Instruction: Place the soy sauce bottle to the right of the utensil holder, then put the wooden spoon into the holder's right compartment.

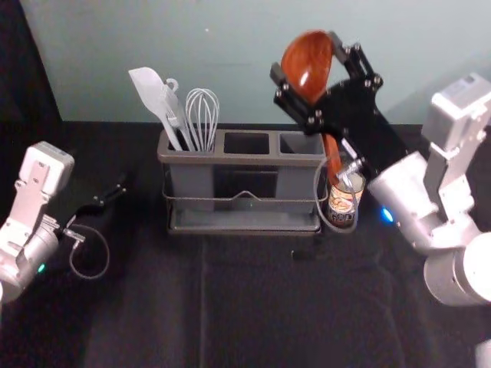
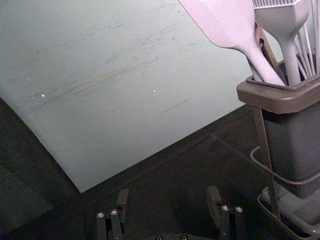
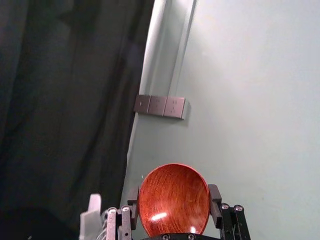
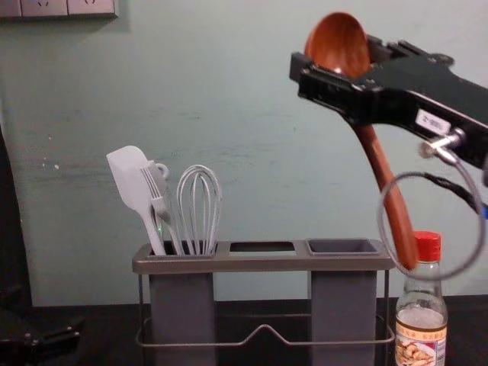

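Observation:
My right gripper is shut on the bowl of the wooden spoon, high above the right end of the utensil holder. In the chest view the spoon's handle slants down, its tip near the red cap of the soy sauce bottle, which stands upright just right of the holder. The right wrist view has the spoon's bowl between the fingers of the right gripper. My left gripper is parked left of the holder; in its wrist view the left gripper stands open.
A white spatula, a fork and a whisk stand in the holder's left compartment. The middle and right compartments hold nothing visible. A pale wall rises behind the black-covered table.

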Action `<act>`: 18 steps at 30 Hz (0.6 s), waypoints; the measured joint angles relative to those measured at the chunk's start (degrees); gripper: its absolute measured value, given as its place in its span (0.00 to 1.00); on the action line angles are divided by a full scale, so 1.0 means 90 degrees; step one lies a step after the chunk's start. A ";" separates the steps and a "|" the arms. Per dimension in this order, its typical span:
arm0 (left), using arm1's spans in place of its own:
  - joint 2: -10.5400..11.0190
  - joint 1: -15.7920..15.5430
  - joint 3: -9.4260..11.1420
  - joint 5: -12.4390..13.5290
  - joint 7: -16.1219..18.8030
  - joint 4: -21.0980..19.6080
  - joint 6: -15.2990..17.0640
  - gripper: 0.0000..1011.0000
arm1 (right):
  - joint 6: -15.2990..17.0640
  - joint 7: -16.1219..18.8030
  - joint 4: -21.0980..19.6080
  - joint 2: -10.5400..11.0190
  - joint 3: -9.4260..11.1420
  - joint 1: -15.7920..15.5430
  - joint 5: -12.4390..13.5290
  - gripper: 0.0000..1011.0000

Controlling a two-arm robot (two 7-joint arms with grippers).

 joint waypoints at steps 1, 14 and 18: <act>0.0000 0.0000 0.0000 0.0000 0.0000 0.0000 0.0000 0.99 | -0.0050 0.0024 0.0092 -0.0010 -0.0009 0.0083 0.0040 0.83; 0.0000 0.0000 0.0000 0.0000 0.0000 0.0000 0.0000 0.99 | -0.0793 0.0184 0.1281 -0.0210 -0.0118 0.1020 0.0486 0.83; 0.0000 0.0000 0.0000 0.0000 0.0000 0.0000 0.0000 0.99 | -0.0985 0.0285 0.1583 -0.0256 -0.0127 0.1191 0.0640 0.83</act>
